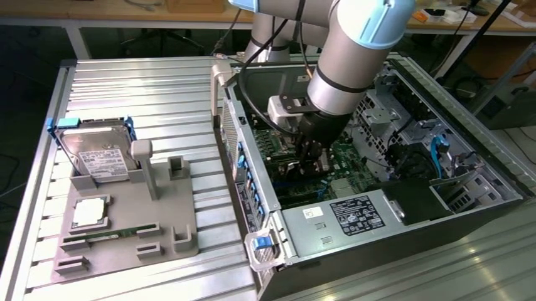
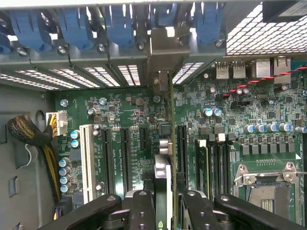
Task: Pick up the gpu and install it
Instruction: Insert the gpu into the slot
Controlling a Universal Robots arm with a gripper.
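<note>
Gpu [image 2: 165,143] edge-on, fan face hidden; tool [image 2: 164,203] fingertips cut off by frame edge.

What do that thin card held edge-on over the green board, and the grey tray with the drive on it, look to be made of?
The thin dark gpu card, clamped in the black end effector, looks like rigid circuit-board laminate; its silver end bracket looks like dull sheet metal. The matte grey holder tray looks like moulded or printed plastic, judging by its even colour and chunky posts, though I can't be sure.

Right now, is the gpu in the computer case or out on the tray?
In the case: the gripper holds the gpu edge-on above the motherboard slots. Whether it is fully seated, cannot tell.
</note>
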